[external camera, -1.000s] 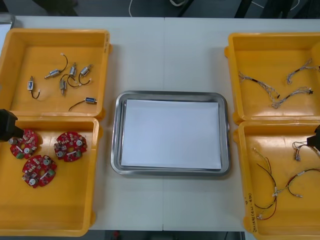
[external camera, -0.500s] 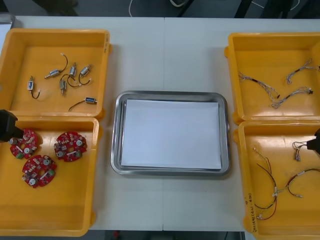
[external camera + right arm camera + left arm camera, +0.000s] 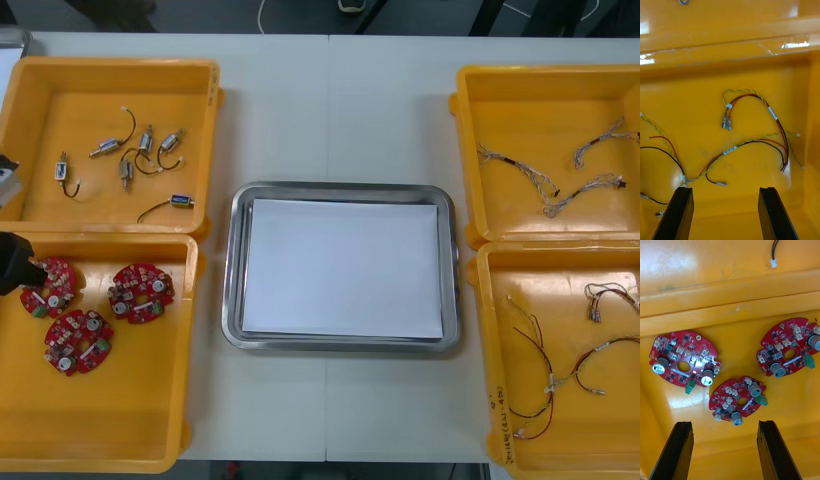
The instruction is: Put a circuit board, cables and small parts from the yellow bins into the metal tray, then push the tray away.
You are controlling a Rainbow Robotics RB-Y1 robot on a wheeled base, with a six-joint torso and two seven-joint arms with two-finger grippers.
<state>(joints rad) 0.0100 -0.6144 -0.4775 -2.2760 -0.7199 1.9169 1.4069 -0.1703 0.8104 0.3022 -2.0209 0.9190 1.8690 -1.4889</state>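
Observation:
Three round red circuit boards [image 3: 141,292] lie in the near-left yellow bin [image 3: 100,420]. My left gripper [image 3: 12,262] hovers at that bin's left edge, beside the leftmost board [image 3: 47,286]. In the left wrist view the left gripper [image 3: 724,450] is open, its fingers apart with the middle board [image 3: 739,401] just beyond them and nothing held. My right gripper [image 3: 724,213] is open above the near-right bin's floor, short of the red and yellow cables [image 3: 752,123] and a black cable [image 3: 662,153]. The metal tray [image 3: 232,270], white inside, sits at the table's centre.
The far-left bin [image 3: 40,100] holds several small metal parts [image 3: 140,150] with short wires. Pale twisted cables [image 3: 550,185] lie in the far-right bin [image 3: 470,120]. Red, yellow and black cables [image 3: 560,370] are spread in the near-right bin [image 3: 490,330]. Bare table surrounds the tray.
The right gripper's tip has slid off the front view's right edge. The left gripper has shifted slightly toward the near side, beside the leftmost board.

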